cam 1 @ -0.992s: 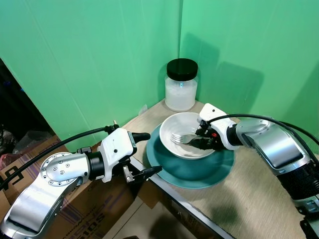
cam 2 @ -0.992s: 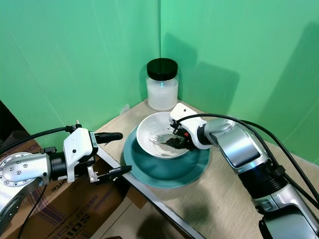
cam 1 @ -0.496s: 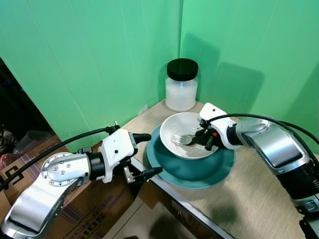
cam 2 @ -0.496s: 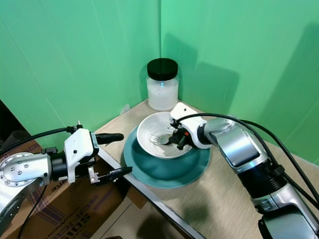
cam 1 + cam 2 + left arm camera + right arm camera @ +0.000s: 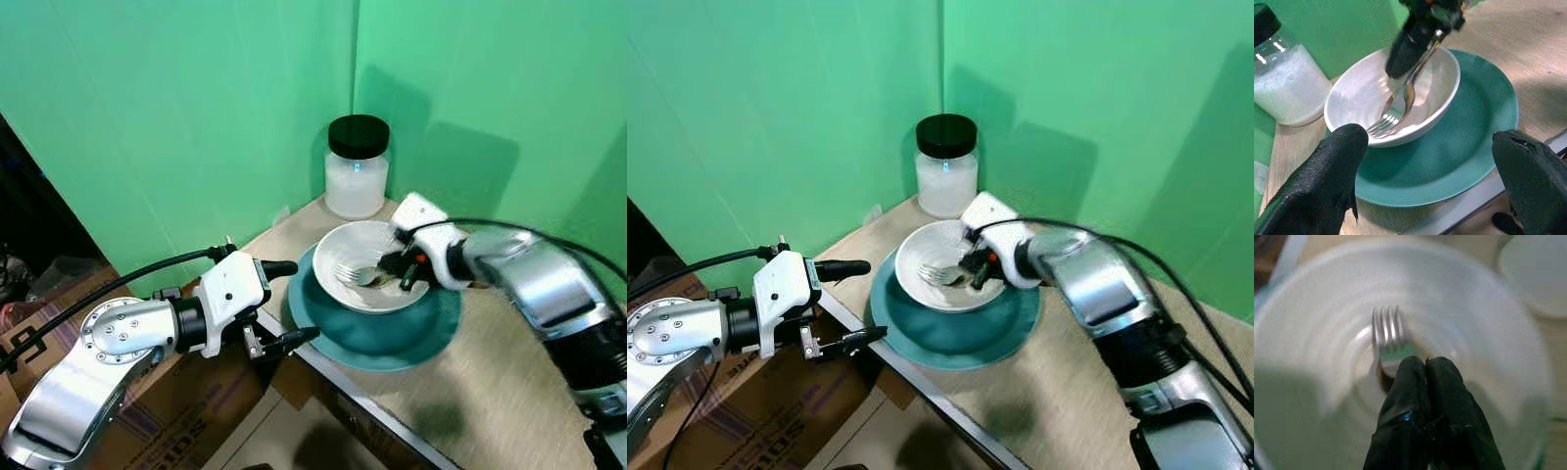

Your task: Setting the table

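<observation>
The table looks partly set: a teal plate (image 5: 377,333) lies near the front edge of the wooden table (image 5: 509,392), a white bowl (image 5: 364,257) sits on it, and a fork (image 5: 355,274) is inside the bowl with its tines pointing left. What seems left is getting the fork out and laying it beside the plate, plus any other pieces, though I see no other cutlery or glass around.

On the left, the left gripper (image 5: 284,304) hangs off the table's near-left edge, over a cardboard box (image 5: 167,411), its two black fingers spread wide and holding nothing; in its wrist view the plate and bowl sit framed between them.

In the middle, against the green wall at the far corner, stands a jar (image 5: 357,168) with a black lid and white contents, apart from the plate and out of the way.

To the right, the right gripper (image 5: 400,274) is down in the bowl, fingers pressed together on the fork's handle; the arm is blurred. I'd say the bowl's rim is the main obstacle to clear when lifting the fork.
</observation>
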Controlling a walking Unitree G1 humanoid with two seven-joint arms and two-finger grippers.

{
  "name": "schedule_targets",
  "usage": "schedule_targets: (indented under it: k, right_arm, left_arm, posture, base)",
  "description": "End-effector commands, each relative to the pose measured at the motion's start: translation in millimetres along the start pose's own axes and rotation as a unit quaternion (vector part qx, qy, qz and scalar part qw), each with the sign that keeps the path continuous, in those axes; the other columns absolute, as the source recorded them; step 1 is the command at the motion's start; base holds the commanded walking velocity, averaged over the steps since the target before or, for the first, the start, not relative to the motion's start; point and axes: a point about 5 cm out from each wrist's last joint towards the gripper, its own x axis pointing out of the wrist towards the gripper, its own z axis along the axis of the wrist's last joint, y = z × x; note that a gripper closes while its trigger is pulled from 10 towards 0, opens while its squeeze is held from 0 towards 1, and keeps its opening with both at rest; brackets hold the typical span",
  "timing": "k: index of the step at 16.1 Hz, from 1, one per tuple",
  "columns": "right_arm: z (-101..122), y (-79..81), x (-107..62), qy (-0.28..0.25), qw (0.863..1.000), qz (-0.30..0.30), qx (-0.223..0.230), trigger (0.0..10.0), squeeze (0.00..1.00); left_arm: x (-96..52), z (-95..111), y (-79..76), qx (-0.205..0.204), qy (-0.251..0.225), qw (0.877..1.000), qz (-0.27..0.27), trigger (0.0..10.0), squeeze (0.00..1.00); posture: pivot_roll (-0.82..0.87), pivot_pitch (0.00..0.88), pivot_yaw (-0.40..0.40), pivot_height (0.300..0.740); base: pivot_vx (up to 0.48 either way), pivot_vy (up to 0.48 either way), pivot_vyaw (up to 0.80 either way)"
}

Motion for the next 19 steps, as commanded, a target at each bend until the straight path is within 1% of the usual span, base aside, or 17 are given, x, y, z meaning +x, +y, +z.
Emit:
schedule_targets:
  k: [1,2,3,5,6,7,10,12,13,14,15,16,19]
  right_arm:
    - [16.5,-2.8,-10.8,-0.033,0.999,-0.01,-0.004,0.0,0.0]
    - [18.0,-3.0,-13.7,-0.038,0.999,-0.012,-0.014,2.7,0.0]
    - [19.5,-2.3,-14.5,-0.046,0.999,-0.011,-0.024,10.0,0.0]
    - [19.0,-1.0,-13.0,-0.045,0.998,-0.012,-0.032,10.0,0.0]
    - [16.9,-0.5,-11.3,-0.036,0.999,-0.014,-0.024,10.0,0.92]
    - [15.4,-0.4,-10.6,-0.029,0.999,-0.014,-0.02,10.0,1.0]
    - [6.3,0.0,-9.6,0.011,1.0,-0.013,-0.021,10.0,1.0]
    - [3.9,-0.7,-8.8,0.019,1.0,-0.015,-0.017,10.0,1.0]
    - [2.1,-0.9,-7.4,0.03,0.999,-0.016,-0.014,10.0,1.0]
    - [1.5,-1.3,-7.1,0.034,0.999,-0.018,-0.014,10.0,1.0]
    - [0.3,-0.9,-5.3,0.038,0.999,-0.014,-0.011,10.0,0.71]
    - [-0.3,-0.1,-3.9,0.043,0.999,-0.007,-0.009,10.0,0.0]
    - [-0.9,2.4,-1.4,0.054,0.999,0.007,0.003,10.0,0.0]
  left_arm:
    - [-2.5,1.3,2.3,0.006,0.004,1.0,0.005,10.0,0.04]
    - [-2.6,1.4,2.1,0.006,0.004,1.0,0.005,10.0,0.04]
    - [-2.4,1.5,2.0,0.005,0.004,1.0,0.004,10.0,0.04]
    - [-1.9,1.5,1.7,0.005,0.004,1.0,0.003,10.0,0.04]
    - [-1.5,1.5,1.8,0.006,0.004,1.0,0.002,10.0,0.04]
    - [-1.3,1.5,1.9,0.006,0.003,1.0,0.002,10.0,0.04]
    - [-1.8,0.3,2.7,0.003,0.005,1.0,0.005,10.0,0.04]
    - [-3.8,-1.5,3.8,0.0,0.009,1.0,0.012,10.0,0.04]
    - [-8.2,-4.2,5.8,-0.001,0.016,1.0,0.021,10.0,0.04]
    - [-9.0,-4.5,6.2,-0.002,0.017,1.0,0.022,10.0,0.04]
    - [-10.1,-4.9,6.5,-0.002,0.017,1.0,0.022,10.0,0.04]
    - [-10.5,-5.0,6.6,-0.002,0.017,1.0,0.022,10.0,0.04]
    - [-10.8,-4.4,5.9,-0.003,0.015,1.0,0.021,10.0,0.04]
  posture:
    - [-0.01,0.0,0.085,0.74]
    - [-0.01,0.0,0.087,0.74]
    - [-0.01,0.0,0.09,0.74]
    - [-0.01,0.0,0.092,0.74]
    - [-0.01,0.0,0.092,0.74]
    - [-0.01,0.0,0.092,0.74]
    - [-0.01,0.0,0.087,0.74]
    - [-0.01,0.0,0.087,0.74]
    - [0.0,0.0,0.08,0.74]
    - [0.0,0.0,0.08,0.74]
    - [0.0,0.0,0.078,0.74]
    - [0.0,0.0,0.078,0.74]
    - [0.0,0.0,0.075,0.74]
  base:
    - [0.0,0.0,0.0]
    - [0.0,0.0,0.0]
    - [0.0,0.0,0.0]
    - [0.0,0.0,0.0]
    - [0.0,0.0,0.0]
    - [0.0,0.0,0.0]
    - [0.0,0.0,0.0]
    - [0.0,0.0,0.0]
    - [0.0,0.0,0.0]
    - [0.0,0.0,0.0]
    - [0.0,0.0,0.0]
    - [0.0,0.0,0.0]
    - [0.0,0.0,0.0]
